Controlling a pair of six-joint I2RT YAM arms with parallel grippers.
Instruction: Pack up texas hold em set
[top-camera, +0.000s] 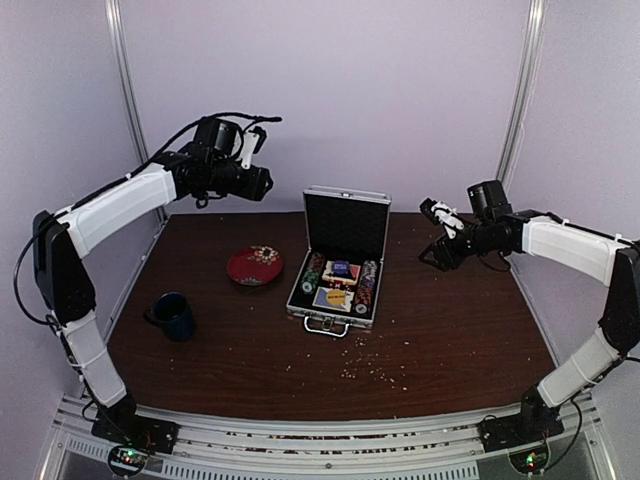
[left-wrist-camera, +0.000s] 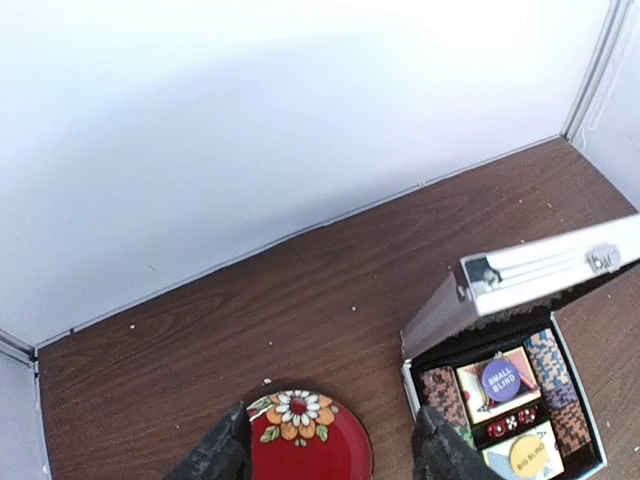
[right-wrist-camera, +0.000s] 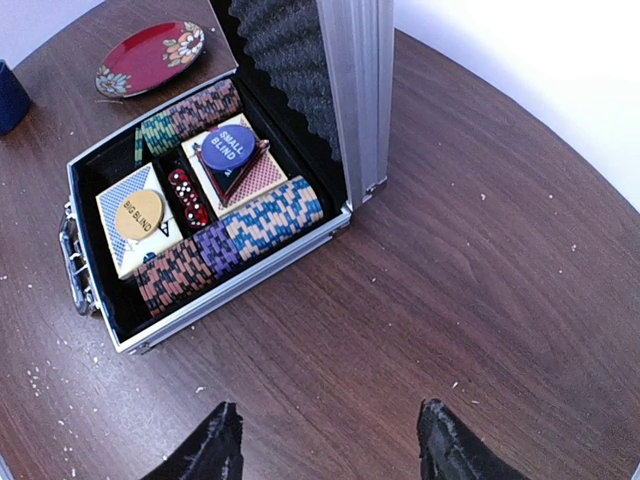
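1. Top view: your case (top-camera: 330, 316) sits open in the middle of the table (top-camera: 460, 340). Its lid (top-camera: 346, 225) stands upright at the back and its handle (top-camera: 327, 327) faces the arm bases. Chips (top-camera: 366, 285) fill a row down each side of the case, and flat boxes lie between the rows. The plate (top-camera: 255, 266) lies left of the case, near it but apart. The mug (top-camera: 175, 316) stands well apart, towards the left arm (top-camera: 120, 205). Both arms hang above the table, with the right arm (top-camera: 570, 245) to the right of the case. Crumbs (top-camera: 375, 372) lie in front of the case.
2. Left wrist: your left gripper (left-wrist-camera: 335, 445) is partly open with nothing in it, and it hovers above the plate. The case is at the lower right. In it you see a blue disc (left-wrist-camera: 498, 381) marked SMALL BLIND, then red dice (left-wrist-camera: 512, 424), then a yellow disc (left-wrist-camera: 526, 455) marked BIG BLIND.
3. Right wrist: your right gripper (right-wrist-camera: 330, 445) is also partly open and empty, over bare table beside the case.
   - The blue disc rests on the pink box (right-wrist-camera: 262, 178).
   - The yellow disc rests on a blue-backed box (right-wrist-camera: 120, 190).
   - The dice sit in the slot between the two boxes.
   - Both chip rows lie on edge against the long walls.
   - Black foam lines the lid.
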